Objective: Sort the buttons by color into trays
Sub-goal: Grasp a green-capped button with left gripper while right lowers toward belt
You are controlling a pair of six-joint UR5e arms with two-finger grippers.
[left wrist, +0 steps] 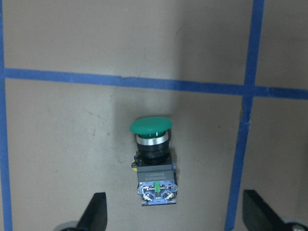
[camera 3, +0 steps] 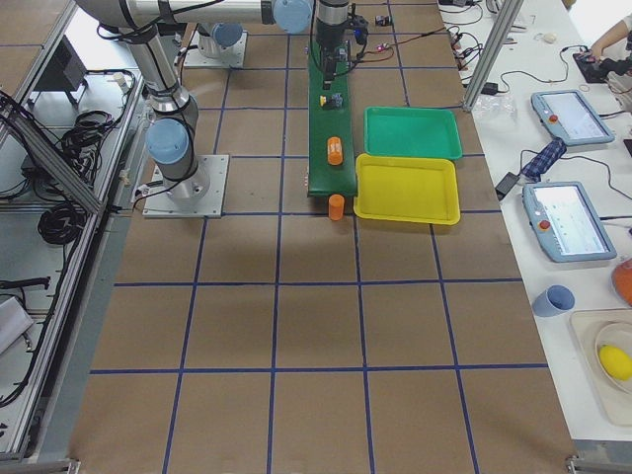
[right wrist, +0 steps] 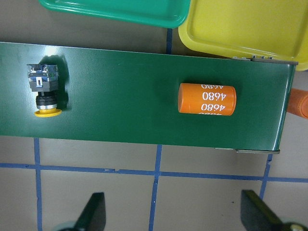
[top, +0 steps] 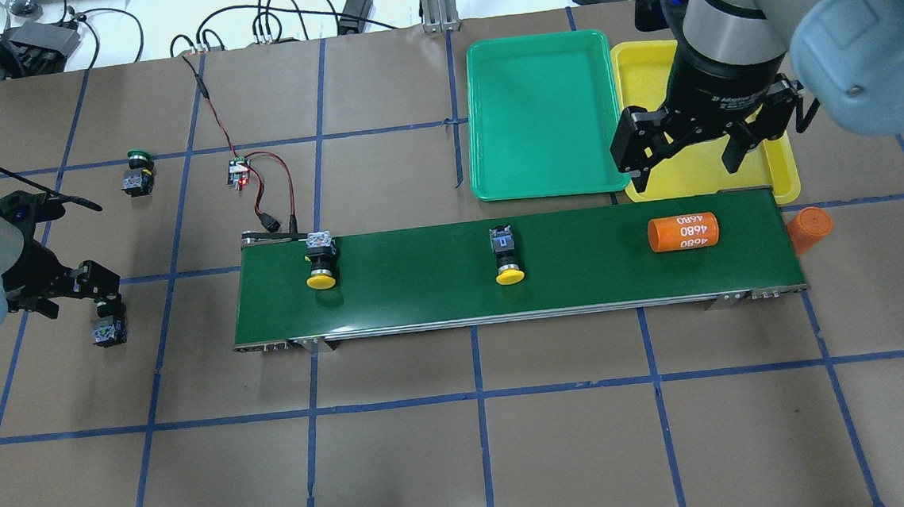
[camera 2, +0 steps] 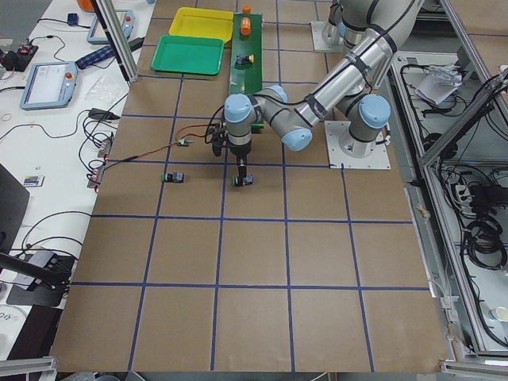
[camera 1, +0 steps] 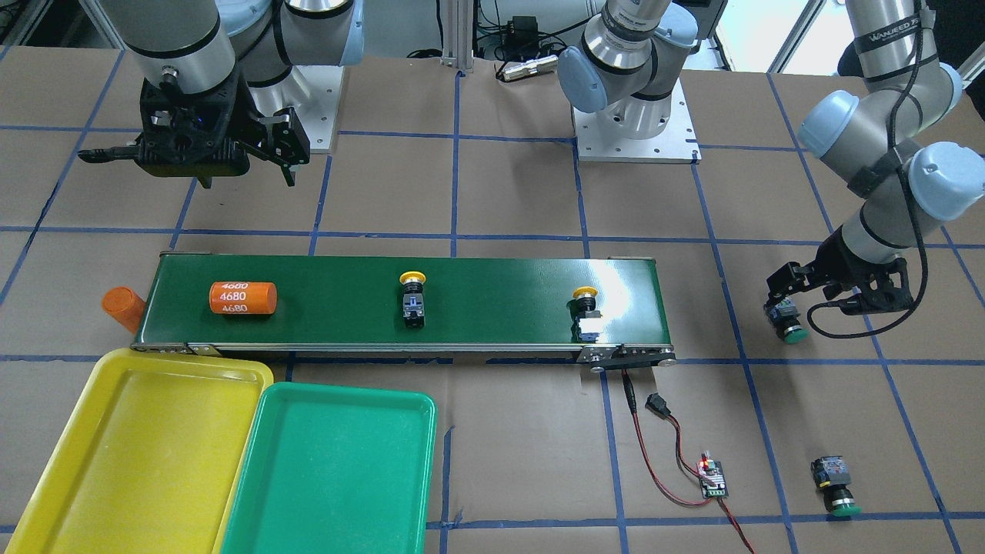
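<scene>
The left gripper (left wrist: 173, 211) has its jaws spread wide. A green button (left wrist: 153, 159) lies on the table between them, touching neither, with its cap pointing away. The second green button (top: 138, 172) lies well apart.

The right gripper (right wrist: 173, 211) also has its jaws spread. Just beyond them the belt (right wrist: 120, 110) carries a yellow button (right wrist: 44, 89) ahead-left and a cylinder (right wrist: 207, 99) ahead-right. Past the belt lie the green tray (right wrist: 115, 12) and the yellow tray (right wrist: 245, 29).

Overhead and front-facing cameras look steeply down from opposite sides, both showing the conveyor belt (top: 422, 279) mid-frame. Side cameras look along the table (camera 2: 254, 278) from far off. Wrist cameras look straight down, close
</scene>
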